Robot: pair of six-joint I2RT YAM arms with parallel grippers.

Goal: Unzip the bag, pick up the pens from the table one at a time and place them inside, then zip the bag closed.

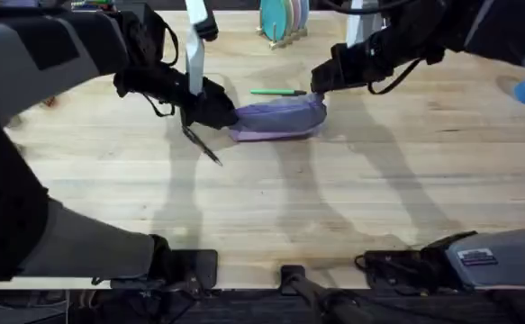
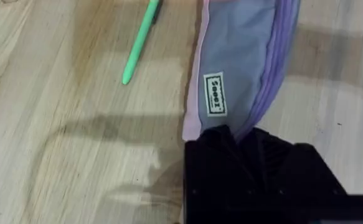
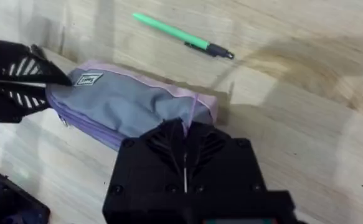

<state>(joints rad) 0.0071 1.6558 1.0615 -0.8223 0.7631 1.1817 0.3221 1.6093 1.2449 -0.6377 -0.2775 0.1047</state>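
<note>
Pale plank table (image 1: 352, 216) bears a lavender bag (image 1: 278, 118), small white label.

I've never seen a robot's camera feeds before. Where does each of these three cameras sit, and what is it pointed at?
Overhead: fixed above the arms' bases, looking down and forward at the table; both arms show.
Left wrist: rides the left arm, looking at the bag; the left gripper clamps its end.
Right wrist: rides the right arm, over the bag's other end; the right gripper pinches it.
Shared: all three show the bag and green pen.
</note>
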